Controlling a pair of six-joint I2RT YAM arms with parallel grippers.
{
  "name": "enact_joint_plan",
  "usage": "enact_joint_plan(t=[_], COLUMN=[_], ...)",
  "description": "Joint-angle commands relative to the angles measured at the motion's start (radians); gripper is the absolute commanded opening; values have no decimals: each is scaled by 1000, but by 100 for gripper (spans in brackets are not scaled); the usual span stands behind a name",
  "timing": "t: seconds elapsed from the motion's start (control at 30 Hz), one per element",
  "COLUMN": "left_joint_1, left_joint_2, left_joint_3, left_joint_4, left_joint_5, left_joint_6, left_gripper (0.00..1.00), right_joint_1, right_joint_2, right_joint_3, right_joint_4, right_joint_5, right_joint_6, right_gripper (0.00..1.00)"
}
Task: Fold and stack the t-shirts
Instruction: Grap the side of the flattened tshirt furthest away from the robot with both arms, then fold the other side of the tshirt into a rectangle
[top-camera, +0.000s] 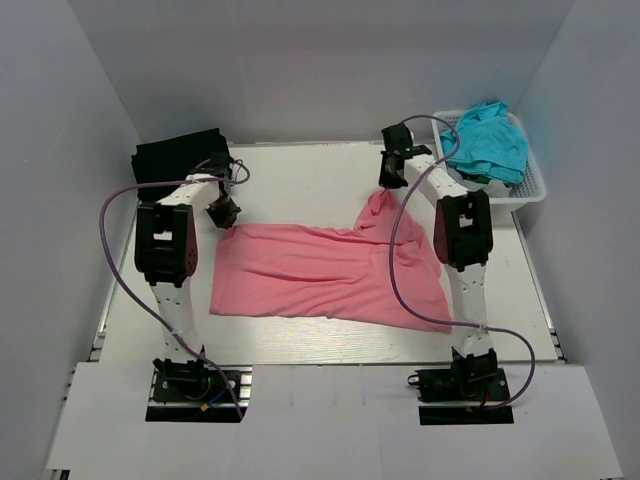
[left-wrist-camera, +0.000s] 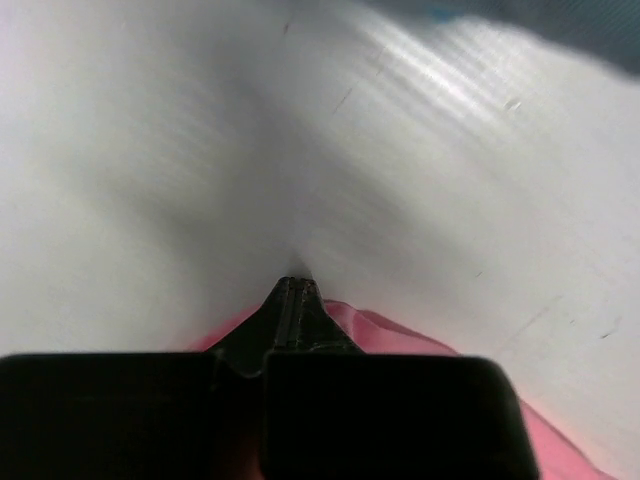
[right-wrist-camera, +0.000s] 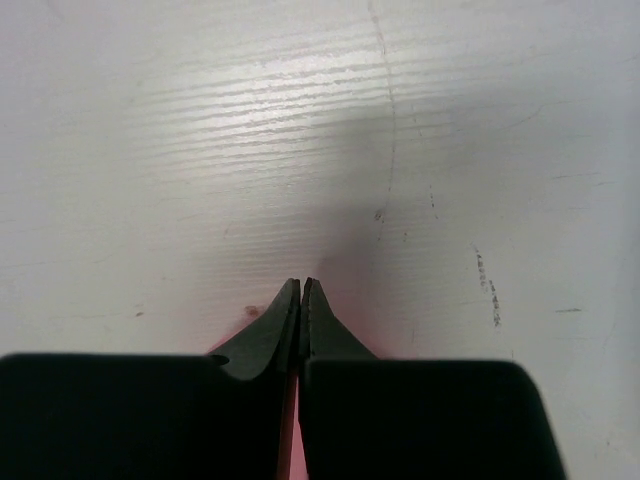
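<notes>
A salmon-pink t-shirt (top-camera: 320, 270) lies spread across the middle of the table. My left gripper (top-camera: 225, 213) sits at its far left corner, jaws shut on the cloth. In the left wrist view the closed fingertips of that gripper (left-wrist-camera: 297, 285) have pink cloth (left-wrist-camera: 400, 330) bunched on both sides. My right gripper (top-camera: 390, 180) is shut on the far right corner and holds it raised, so the cloth peaks up to it. In the right wrist view a strip of pink (right-wrist-camera: 291, 435) shows between the closed fingers of the right gripper (right-wrist-camera: 301, 285).
A folded black t-shirt (top-camera: 180, 155) lies at the back left corner. At the back right stands a white lattice basket (top-camera: 530, 190) with teal and light blue t-shirts (top-camera: 487, 140) heaped in it. Grey walls enclose the table (top-camera: 300, 180) on three sides.
</notes>
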Motion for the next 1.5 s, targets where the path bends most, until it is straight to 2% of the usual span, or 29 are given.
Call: enact_joint_plan(t=[0.0, 0.17, 0.33, 0.6, 0.77, 0.97, 1.13, 1.47], left_joint_1=[-6, -6, -6, -6, -6, -6, 11, 11], left_joint_2=[-106, -249, -353, -450, -479, -488, -478, -531], left_joint_3=[-44, -110, -177, -287, -315, -283, -283, -355], left_joint_4=[-26, 29, 29, 39, 39, 64, -8, -8], left_joint_5=[-18, -8, -20, -8, -63, -40, -142, -123], left_joint_6=[5, 45, 45, 45, 45, 54, 0, -33], left_gripper=[0, 0, 0, 0, 0, 0, 0, 0], right_joint_1=[4, 8, 6, 8, 1, -5, -25, -66], right_joint_2=[-126, -273, -475, -724, -893, -954, -946, -1067], right_joint_3=[10, -111, -327, -647, -812, -814, -809, -915], right_joint_4=[14, 76, 107, 133, 137, 96, 36, -1], right_joint_5=[-8, -19, 4, 34, 86, 147, 161, 104], right_joint_6=[-2, 7, 27, 59, 87, 73, 102, 136], right_gripper=[0, 0, 0, 0, 0, 0, 0, 0])
